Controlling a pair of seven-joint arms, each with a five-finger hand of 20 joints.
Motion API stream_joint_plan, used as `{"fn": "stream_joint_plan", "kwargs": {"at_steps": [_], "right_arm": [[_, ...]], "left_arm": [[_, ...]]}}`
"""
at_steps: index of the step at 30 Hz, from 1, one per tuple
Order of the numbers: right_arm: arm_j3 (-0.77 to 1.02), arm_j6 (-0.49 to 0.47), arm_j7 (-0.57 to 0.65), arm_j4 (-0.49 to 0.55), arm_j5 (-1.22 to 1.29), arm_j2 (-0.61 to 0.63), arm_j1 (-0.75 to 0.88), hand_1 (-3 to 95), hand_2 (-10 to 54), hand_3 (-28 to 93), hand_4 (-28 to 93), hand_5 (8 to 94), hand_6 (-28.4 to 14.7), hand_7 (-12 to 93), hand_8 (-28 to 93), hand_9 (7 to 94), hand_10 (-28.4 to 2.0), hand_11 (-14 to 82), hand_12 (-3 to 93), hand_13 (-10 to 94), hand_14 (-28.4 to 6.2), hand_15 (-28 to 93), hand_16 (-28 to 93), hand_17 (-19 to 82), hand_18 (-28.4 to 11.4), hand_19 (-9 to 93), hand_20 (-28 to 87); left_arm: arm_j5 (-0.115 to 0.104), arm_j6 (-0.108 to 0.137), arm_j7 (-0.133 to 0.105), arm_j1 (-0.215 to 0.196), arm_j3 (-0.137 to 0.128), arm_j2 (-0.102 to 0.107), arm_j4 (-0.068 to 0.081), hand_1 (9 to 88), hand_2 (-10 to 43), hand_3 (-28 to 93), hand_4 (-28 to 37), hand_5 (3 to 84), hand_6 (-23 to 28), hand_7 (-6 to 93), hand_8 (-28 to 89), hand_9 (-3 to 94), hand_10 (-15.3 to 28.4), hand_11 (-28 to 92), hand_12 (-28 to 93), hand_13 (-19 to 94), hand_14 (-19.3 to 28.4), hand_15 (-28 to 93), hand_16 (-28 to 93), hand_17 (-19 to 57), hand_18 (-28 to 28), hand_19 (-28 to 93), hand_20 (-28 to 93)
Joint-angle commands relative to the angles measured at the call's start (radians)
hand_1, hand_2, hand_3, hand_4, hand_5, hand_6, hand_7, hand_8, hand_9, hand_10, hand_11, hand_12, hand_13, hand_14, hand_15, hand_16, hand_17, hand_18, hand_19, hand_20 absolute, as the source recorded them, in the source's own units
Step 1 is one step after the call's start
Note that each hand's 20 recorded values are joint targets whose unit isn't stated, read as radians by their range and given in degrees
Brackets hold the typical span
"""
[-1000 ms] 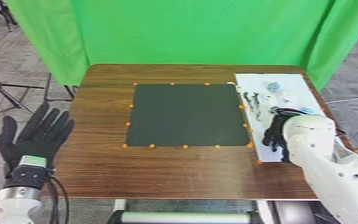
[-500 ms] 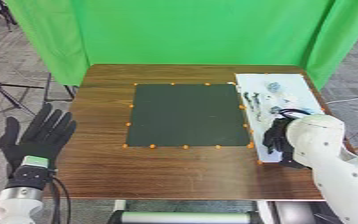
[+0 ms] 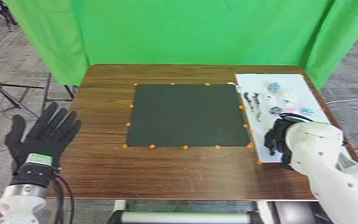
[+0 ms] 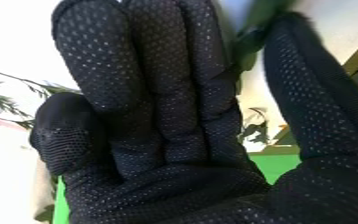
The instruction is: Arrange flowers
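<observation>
My right hand (image 3: 279, 137) is over the near part of the white board (image 3: 269, 156) at the table's right side. Beyond it on the board lie a pale blue flower (image 3: 273, 87), a whitish flower (image 3: 288, 98) and thin dark stems (image 3: 247, 101). In the right wrist view, the right hand (image 4: 171, 132) has its fingers extended and thumb apart. A blurred green leaf (image 4: 248, 47) shows behind the gap between them; whether it touches the glove I cannot tell. Leafy sprigs (image 4: 5, 102) lie beyond the fingers. Off the table's left edge, my left hand (image 3: 42, 142) is open, fingers spread.
A dark square mat (image 3: 189, 115) lies mid-table, with small orange markers around its edge. The brown table (image 3: 189, 175) extends in front of it. A green curtain (image 3: 193, 32) hangs behind the table.
The right hand has shifted slightly over the near part of the board. The left hand has drifted a little to the right, still open.
</observation>
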State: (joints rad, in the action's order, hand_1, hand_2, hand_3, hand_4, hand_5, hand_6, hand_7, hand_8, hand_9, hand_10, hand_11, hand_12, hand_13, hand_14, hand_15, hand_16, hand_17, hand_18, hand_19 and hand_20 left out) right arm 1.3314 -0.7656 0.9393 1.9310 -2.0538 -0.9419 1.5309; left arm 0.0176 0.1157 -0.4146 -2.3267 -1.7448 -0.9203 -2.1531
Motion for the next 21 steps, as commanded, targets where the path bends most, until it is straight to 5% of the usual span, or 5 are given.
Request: {"fn": "stream_joint_plan", "kwargs": {"at_steps": [1, 2, 4, 9, 21], "right_arm": [[-0.04, -0.055, 0.045, -0.076, 0.057, -0.027, 0.163, 40.6, -9.5, 74, -10, 77.0, -5.4, 22, 12, 87.5, -12.3, 22.2, 35.0, 84, -10.3, 41, 29, 58, -15.0, 93, 38], [-0.042, -0.062, 0.037, -0.077, 0.048, -0.029, 0.163, 35.0, -9.5, 74, -13, 75.3, -6.5, 20, -2, 85.3, -14.4, 24.9, 29.2, 83, -11.1, 42, 28, 58, -15.0, 93, 37], [-0.058, -0.035, 0.028, -0.078, 0.013, -0.028, 0.164, 34.3, -9.5, 75, -15, 75.0, -6.8, 19, -6, 84.4, -15.3, 25.7, 27.1, 82, -11.4, 42, 28, 57, -15.0, 93, 37], [-0.061, -0.004, -0.009, -0.073, -0.032, -0.027, 0.175, 48.7, -9.0, 75, -14, 79.9, -3.3, 27, 22, 89.1, -12.6, 26.0, 35.2, 85, -10.5, 44, 29, 59, -15.7, 93, 39], [0.017, 0.26, -0.125, 0.052, -0.062, -0.018, 0.267, 42.8, -8.1, 79, 1, 78.0, -2.8, 39, 25, 89.3, -10.9, 31.9, 39.5, 86, -9.2, 48, 32, 60, -15.3, 93, 42]], "left_arm": [[0.002, -0.008, 0.018, 0.002, 0.008, -0.002, 0.004, 25.3, 12.7, 72, -28.3, 37.0, 7.6, 13.0, -9, 35.2, 15.9, 24, 12, 25, 16.0, 36, -10, -2.1, 11.1, 34, 6], [0.002, -0.007, 0.015, -0.001, 0.007, -0.002, 0.002, 25.3, 12.7, 72, -28.3, 37.0, 7.6, 12.9, -9, 35.1, 15.8, 24, 12, 25, 16.0, 36, -10, -2.1, 11.1, 34, 6], [0.002, -0.006, 0.018, 0.004, 0.007, -0.002, 0.005, 25.3, 12.6, 72, -28.3, 37.0, 7.6, 12.9, -9, 35.1, 15.9, 24, 12, 25, 15.9, 36, -10, -2.1, 11.1, 34, 6], [0.002, -0.01, 0.015, 0.001, 0.005, -0.002, 0.003, 25.3, 12.6, 72, -28.3, 37.0, 7.6, 13.0, -9, 35.2, 15.8, 24, 12, 25, 15.9, 36, -10, -2.2, 11.1, 34, 6], [-0.005, -0.01, 0.013, 0.0, 0.008, -0.005, 0.002, 25.4, 12.6, 72, -28.3, 37.0, 7.6, 13.1, -9, 35.3, 15.8, 25, 12, 25, 15.9, 36, -10, -2.2, 11.1, 34, 6]]}}
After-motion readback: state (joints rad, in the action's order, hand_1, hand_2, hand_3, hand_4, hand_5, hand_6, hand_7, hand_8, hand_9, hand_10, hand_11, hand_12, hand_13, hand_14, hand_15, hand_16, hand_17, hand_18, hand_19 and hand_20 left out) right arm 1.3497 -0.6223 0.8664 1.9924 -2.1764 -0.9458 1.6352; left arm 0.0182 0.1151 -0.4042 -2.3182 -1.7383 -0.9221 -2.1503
